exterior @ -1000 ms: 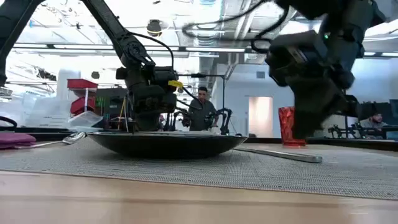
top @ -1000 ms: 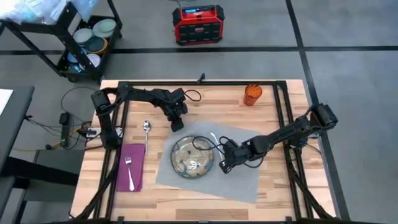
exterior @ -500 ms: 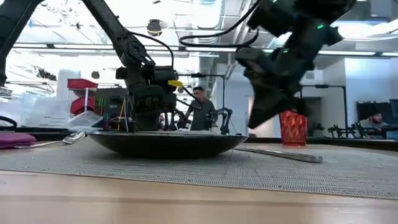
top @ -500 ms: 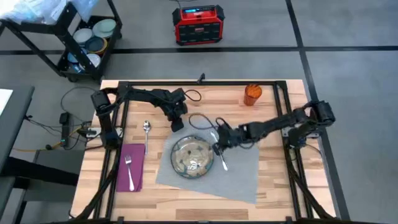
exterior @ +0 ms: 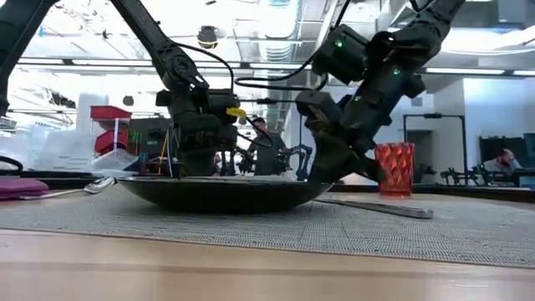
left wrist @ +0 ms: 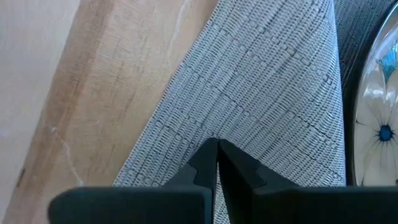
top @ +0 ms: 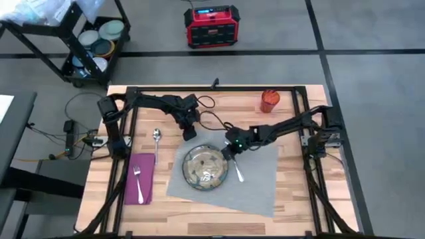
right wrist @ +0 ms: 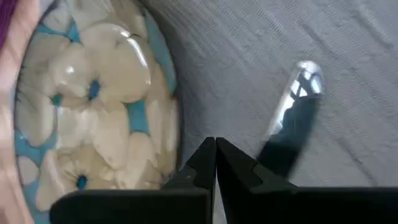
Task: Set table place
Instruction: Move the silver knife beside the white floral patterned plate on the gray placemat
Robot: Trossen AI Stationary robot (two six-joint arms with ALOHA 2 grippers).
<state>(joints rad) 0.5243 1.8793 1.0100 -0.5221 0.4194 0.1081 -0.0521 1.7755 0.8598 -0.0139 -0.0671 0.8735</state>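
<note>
Right gripper (top: 228,152): fingers pressed together, empty, above grey mat (top: 259,179), just beside plate (top: 206,166) rim and knife (top: 237,171) on the mat. Left gripper (top: 189,134): fingers closed too, nothing held, at the mat's far corner. Farther out on table (top: 292,199): spoon (top: 157,141), fork (top: 138,182) on magenta napkin (top: 146,192), orange cup (top: 268,101) near the far edge.

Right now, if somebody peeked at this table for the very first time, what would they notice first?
Probably the round flowered plate in the middle of the grey mat, with a knife lying just right of it. The right gripper hangs over the plate's far right edge, jaws shut. The magenta napkin with a fork on it glows at the left, and an orange cup stands at the far edge.
</note>
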